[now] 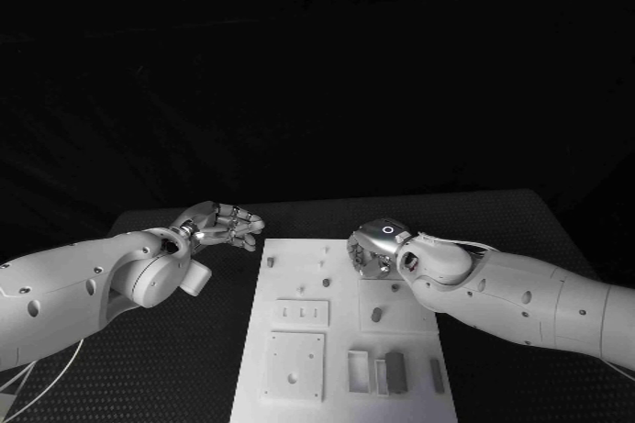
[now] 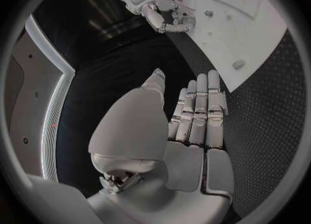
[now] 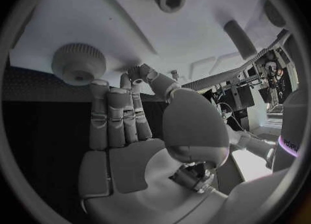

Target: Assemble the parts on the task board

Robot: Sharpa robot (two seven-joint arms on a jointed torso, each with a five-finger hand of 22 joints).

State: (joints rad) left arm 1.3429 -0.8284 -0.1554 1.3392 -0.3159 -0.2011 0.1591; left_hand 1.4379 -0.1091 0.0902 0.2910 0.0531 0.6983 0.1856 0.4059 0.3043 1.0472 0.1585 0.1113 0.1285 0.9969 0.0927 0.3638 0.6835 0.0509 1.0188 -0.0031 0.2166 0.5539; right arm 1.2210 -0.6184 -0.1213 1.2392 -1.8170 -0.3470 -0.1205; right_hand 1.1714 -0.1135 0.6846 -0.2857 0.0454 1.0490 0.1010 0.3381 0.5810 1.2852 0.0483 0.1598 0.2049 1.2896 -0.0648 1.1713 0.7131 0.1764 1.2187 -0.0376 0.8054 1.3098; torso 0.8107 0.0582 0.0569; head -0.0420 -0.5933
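Task board (image 1: 347, 345) lies mid-table with grey parts (image 1: 392, 372) standing in its near slots. Right hand (image 1: 377, 250) over the board's far right edge, fingers together, holding nothing. Left hand (image 1: 222, 225) just beside the far left corner, empty, fingers side by side.

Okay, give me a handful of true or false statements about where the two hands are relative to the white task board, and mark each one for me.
1. The left hand is off the task board, over the black table beside the board's far left corner. True.
2. The left hand is gripping a part. False: the left wrist view shows its fingers straight and its palm bare.
3. The right hand is over the far end of the board. True.
4. The right hand rests at the board's near end, by the rectangular blocks. False: those blocks lie at the near end, apart from the hand.
5. A round ridged knob sits near the right hand's fingertips. True.
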